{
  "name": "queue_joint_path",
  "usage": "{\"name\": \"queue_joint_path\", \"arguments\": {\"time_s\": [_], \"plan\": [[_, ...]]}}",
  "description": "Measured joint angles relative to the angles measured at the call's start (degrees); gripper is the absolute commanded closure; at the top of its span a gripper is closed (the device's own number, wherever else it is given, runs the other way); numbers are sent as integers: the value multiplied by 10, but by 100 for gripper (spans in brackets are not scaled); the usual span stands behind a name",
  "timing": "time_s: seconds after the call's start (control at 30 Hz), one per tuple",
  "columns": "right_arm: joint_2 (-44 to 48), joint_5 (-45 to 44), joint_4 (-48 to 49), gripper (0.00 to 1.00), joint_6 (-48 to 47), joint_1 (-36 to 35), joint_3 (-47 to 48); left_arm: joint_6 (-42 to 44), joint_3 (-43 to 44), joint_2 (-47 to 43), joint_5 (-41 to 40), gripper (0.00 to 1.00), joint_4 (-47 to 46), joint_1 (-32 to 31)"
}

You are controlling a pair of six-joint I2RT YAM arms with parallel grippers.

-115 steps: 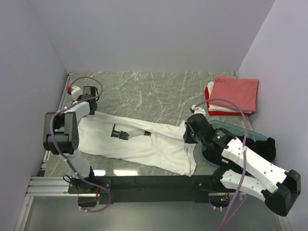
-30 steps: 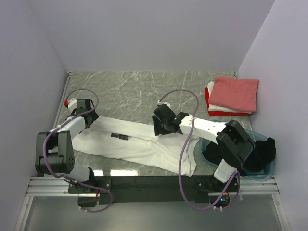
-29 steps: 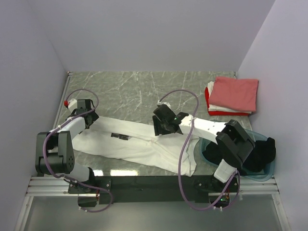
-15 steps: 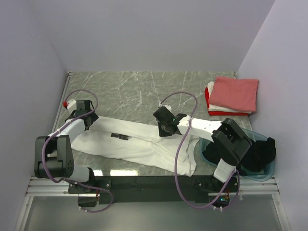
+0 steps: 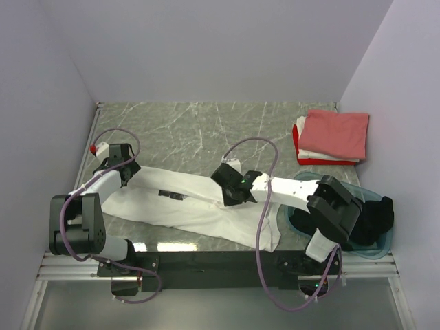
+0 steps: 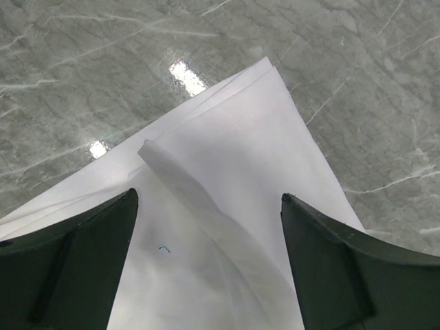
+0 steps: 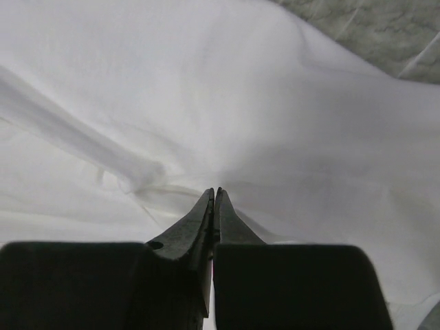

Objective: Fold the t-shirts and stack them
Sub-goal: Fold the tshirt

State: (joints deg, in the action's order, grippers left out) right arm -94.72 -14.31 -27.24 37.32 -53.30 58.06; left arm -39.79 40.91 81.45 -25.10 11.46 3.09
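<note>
A large white t-shirt lies folded into a long band across the table, a bit of its dark graphic showing. My left gripper hovers open over the shirt's left end; in the left wrist view the fingers straddle the pointed corner of the cloth. My right gripper is at the band's middle. In the right wrist view it is shut, tips pressed into the white cloth, creases running to them. Salmon-pink, white and red shirts are stacked at the back right.
A translucent teal tub at the near right holds a black shirt, with the right arm reaching over its left rim. The side walls stand close on both sides. Marble table shows behind the white shirt.
The right gripper has closed on the shirt's middle and shifted slightly left and nearer. The left gripper has opened and shifted nearer.
</note>
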Motion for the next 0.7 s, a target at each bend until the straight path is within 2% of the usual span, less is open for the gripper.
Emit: {"name": "queue_joint_path", "arguments": {"time_s": [0.23,0.33,0.37,0.47,0.53,0.6,0.7], "plan": [[1,-36,-47,100,44,-54,0,1,-4,-2,1,10,-3,0],[1,-47,-68,85,66,-76,0,1,-4,-7,2,10,-7,0],[1,-49,-72,75,71,-82,0,2,-4,-9,3,10,-8,0],[1,-56,-90,57,90,-108,1,2,-4,-11,4,10,-11,0],[1,-59,-105,51,101,-127,5,2,-4,-11,5,10,-11,0],[1,-60,-117,37,108,-142,14,2,-4,-11,5,10,-12,0],[1,-65,-130,31,117,-162,31,2,-4,-11,5,10,-12,0]]}}
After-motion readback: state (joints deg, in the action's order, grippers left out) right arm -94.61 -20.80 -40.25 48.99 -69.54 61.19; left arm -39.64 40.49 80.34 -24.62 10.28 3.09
